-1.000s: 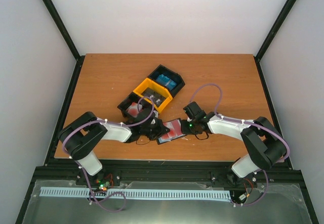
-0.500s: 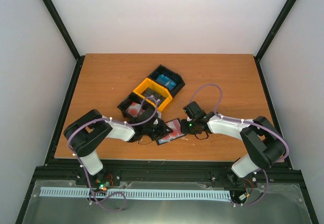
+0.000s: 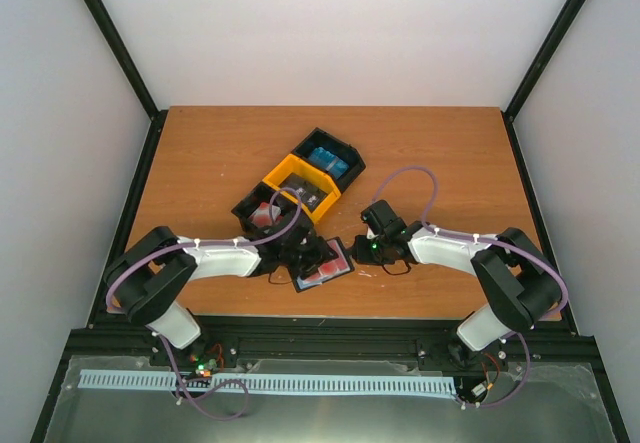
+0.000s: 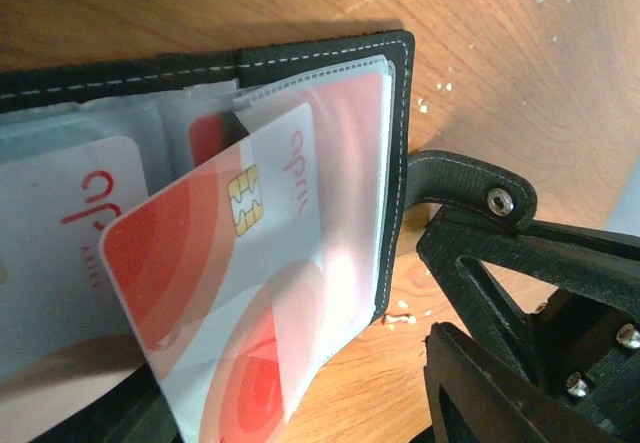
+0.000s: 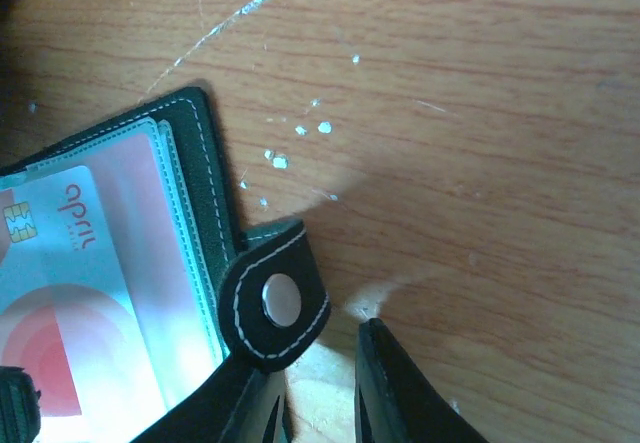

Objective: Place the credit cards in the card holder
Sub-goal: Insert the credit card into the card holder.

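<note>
The card holder point(image 3: 325, 263) lies open on the table between my grippers. In the left wrist view a red-and-white credit card point(image 4: 220, 263) lies askew with one end in the card holder's point(image 4: 300, 58) right clear pocket. Another card point(image 4: 70, 223) sits in the left pocket. My left gripper point(image 3: 303, 260) hangs right over them, open, with no finger on the card. My right gripper point(image 5: 320, 413) stands slightly open at the closing tab point(image 5: 280, 308). The tab drapes over one finger, and bare wood shows between it and the other finger point(image 5: 395, 393).
A black-and-yellow three-compartment tray point(image 3: 272, 175) stands just behind the card holder. It has blue cards point(image 3: 327, 158) in the far bin and red-and-white cards point(image 3: 262, 218) in the near bin. White scratches and crumbs mark the wood point(image 5: 290, 153) near the tab.
The card holder has slid toward the left arm and the near edge and turned a little. My left gripper has opened off the card and its arm has stretched out. The right arm has barely moved.
</note>
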Controlling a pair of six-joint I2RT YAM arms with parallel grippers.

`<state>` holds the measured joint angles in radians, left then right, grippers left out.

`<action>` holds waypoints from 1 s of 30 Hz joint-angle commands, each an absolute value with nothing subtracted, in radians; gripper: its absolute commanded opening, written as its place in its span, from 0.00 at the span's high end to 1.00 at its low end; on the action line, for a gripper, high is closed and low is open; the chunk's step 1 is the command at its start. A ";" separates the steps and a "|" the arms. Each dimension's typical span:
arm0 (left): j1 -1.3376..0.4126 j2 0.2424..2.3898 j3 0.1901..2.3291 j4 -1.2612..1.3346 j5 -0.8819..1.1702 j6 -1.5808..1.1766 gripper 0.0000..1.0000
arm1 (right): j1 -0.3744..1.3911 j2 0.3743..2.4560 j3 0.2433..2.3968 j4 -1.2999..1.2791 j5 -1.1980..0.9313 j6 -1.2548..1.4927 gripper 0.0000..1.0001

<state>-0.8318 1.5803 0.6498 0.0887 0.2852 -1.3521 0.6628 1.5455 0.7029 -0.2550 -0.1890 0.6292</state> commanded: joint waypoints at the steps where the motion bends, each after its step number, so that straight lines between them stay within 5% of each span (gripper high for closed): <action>1: -0.842 1.556 0.718 -0.118 0.232 -1.359 0.41 | 0.670 1.596 0.655 -0.342 -0.200 0.624 0.78; 16: -0.842 1.447 0.761 -0.318 0.230 -1.411 0.15 | 0.672 1.563 0.662 -0.295 -0.291 0.587 0.70; 26: -0.831 1.463 0.731 -0.308 0.228 -1.408 0.34 | 0.682 1.566 0.666 -0.294 -0.307 0.572 0.69; 30: -0.830 1.491 0.761 -0.354 0.203 -1.384 0.32 | 0.694 1.564 0.667 -0.298 -0.300 0.575 0.70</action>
<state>-0.8295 1.4666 0.7280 -0.2958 0.2295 -1.4044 0.6754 1.5471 0.6979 -0.2386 -0.3038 0.5858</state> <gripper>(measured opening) 0.662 0.303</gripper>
